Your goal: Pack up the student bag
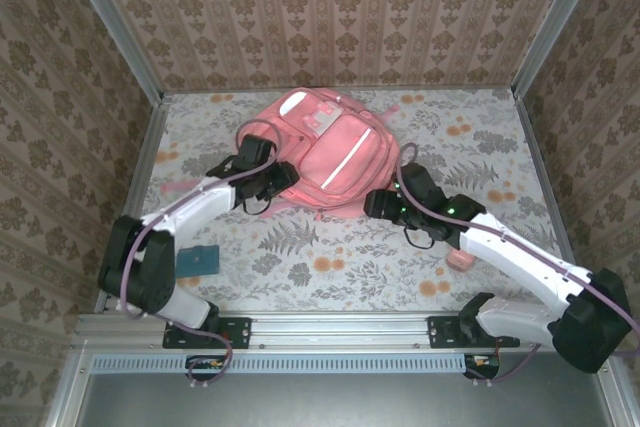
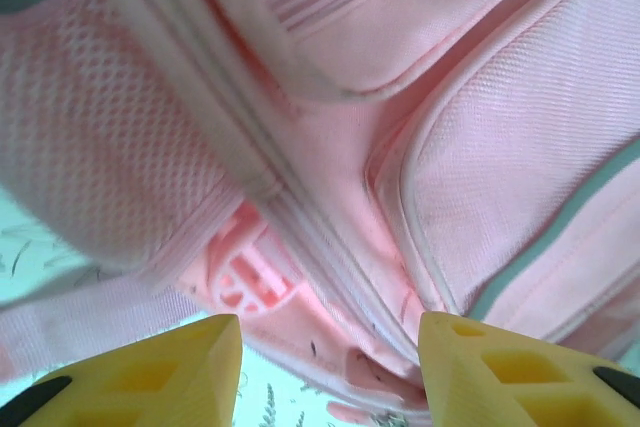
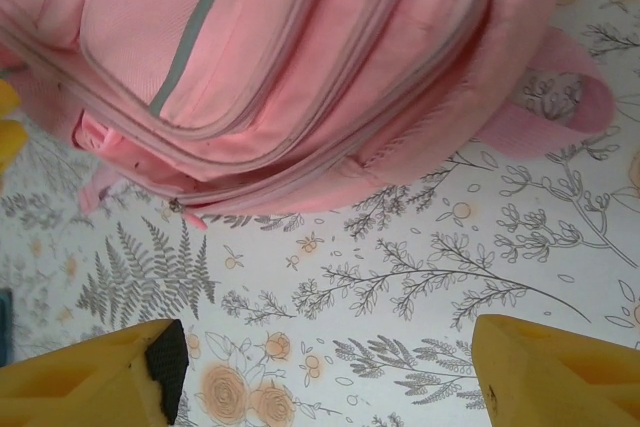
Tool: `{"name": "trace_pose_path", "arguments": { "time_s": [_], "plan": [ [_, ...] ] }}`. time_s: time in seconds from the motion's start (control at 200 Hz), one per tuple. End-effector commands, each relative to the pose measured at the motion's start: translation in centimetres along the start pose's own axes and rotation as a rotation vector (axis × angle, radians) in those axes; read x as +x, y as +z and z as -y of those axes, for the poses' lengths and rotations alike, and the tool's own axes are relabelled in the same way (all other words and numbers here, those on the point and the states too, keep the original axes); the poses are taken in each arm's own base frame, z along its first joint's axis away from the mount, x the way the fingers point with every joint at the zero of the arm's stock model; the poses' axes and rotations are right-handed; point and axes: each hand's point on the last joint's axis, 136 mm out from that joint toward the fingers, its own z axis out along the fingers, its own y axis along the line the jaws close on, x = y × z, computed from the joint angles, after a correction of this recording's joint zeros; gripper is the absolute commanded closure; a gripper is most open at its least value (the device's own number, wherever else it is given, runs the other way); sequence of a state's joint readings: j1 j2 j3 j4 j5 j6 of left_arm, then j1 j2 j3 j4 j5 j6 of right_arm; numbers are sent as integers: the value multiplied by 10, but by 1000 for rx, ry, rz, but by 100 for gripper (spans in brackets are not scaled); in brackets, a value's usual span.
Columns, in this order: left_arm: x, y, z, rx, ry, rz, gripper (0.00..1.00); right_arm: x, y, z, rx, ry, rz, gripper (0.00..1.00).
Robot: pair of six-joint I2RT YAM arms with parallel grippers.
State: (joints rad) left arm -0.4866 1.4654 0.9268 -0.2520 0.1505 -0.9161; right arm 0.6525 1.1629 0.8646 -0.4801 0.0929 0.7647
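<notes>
The student bag (image 1: pixel 335 152), a large pink backpack with a pale strip down its front, lies flat at the back middle of the table. My left gripper (image 1: pixel 275 184) is at its lower left side. In the left wrist view the yellow fingers (image 2: pixel 180 372) of that gripper (image 2: pixel 328 347) stand apart, with the bag (image 2: pixel 480 147) and its zipper seam just beyond them and nothing clamped. My right gripper (image 1: pixel 375 205) hovers at the bag's lower right corner. It (image 3: pixel 325 347) is open over the flowered cloth, a short way from the bag (image 3: pixel 300 47) and its zipper pull (image 3: pixel 181 207).
A flat teal-blue item (image 1: pixel 197 260) lies near the front left beside the left arm. A small pink object (image 1: pixel 460 259) sits by the right arm's forearm. Patterned walls (image 1: pixel 330 7) enclose the table on three sides. A pink strap loop (image 3: pixel 560 107) lies on the cloth beside the bag.
</notes>
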Motion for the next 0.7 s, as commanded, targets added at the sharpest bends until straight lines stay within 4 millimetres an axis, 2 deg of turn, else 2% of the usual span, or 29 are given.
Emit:
{"name": "trace_pose_path", "arguments": {
  "time_s": [0.0,0.135,0.255,0.475,0.69],
  "plan": [
    [17,-1,-11,35,-111,-5,50,-1,2,-7,84,-92,24,24],
    [35,7,-6,140,-169,-29,51,13,13,-26,68,-122,-14,24],
    [39,19,7,229,-193,-42,52,24,19,-36,56,-125,-41,24],
    [45,45,10,255,-231,-68,58,29,18,-37,56,-104,-45,24],
    [49,54,2,234,-262,-69,68,32,18,-35,63,-99,-49,24]
  ]
}}
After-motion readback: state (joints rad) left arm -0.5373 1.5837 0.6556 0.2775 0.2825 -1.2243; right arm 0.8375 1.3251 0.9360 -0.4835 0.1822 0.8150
